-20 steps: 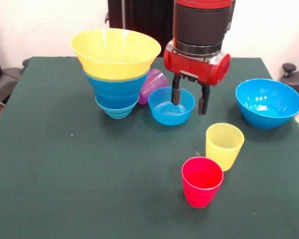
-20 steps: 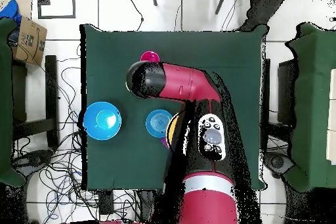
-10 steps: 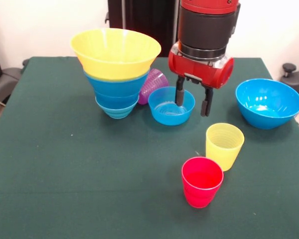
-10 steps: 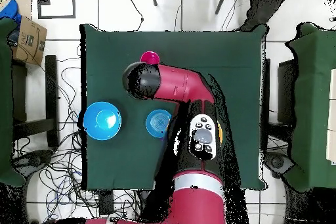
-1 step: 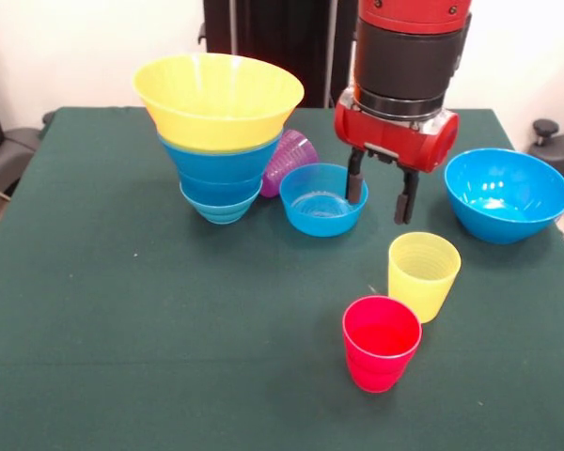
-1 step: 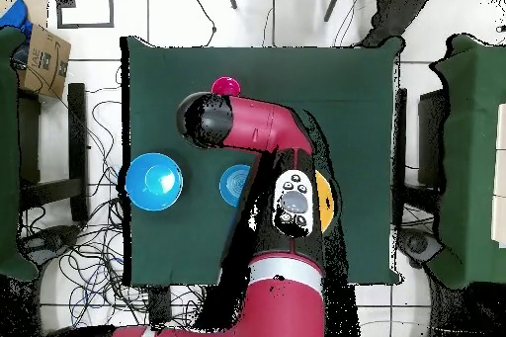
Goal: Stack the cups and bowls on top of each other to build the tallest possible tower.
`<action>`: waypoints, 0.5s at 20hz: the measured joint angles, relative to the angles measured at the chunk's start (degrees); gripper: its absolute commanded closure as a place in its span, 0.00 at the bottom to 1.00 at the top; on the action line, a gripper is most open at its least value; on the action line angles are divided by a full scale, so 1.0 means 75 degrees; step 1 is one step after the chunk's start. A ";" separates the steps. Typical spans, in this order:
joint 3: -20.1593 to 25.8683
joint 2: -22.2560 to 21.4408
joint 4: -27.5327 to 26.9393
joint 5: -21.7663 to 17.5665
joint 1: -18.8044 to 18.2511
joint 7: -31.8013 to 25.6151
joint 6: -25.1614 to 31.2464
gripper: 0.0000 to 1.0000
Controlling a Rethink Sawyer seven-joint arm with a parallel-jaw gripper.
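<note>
The tower [image 5: 218, 141] of glossy nested bowls, small blue ones lowest and a wide yellow one on top, stands at the far left of the green cloth table [image 5: 122, 357], a ribbed purple cup [image 5: 289, 158] on its side behind it. Beside it sits a small blue bowl [image 5: 321, 199]. The gripper [image 5: 381, 195] hangs with fingers spread and empty by that bowl's right rim, above the upright ribbed yellow cup [image 5: 423, 275] and red cup [image 5: 381, 342]; a large blue bowl [image 5: 506, 194] sits right.

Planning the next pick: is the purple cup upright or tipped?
Tipped: the purple cup lies on its side behind the tower, ribbed wall showing.
</note>
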 measured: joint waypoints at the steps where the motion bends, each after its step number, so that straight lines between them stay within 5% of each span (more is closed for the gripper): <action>1: -0.0018 0.0000 0.0000 0.0028 0.0024 0.0000 0.0000 0.00; 10: -0.0172 0.0009 -0.0001 0.0291 0.0110 0.0000 0.0000 0.00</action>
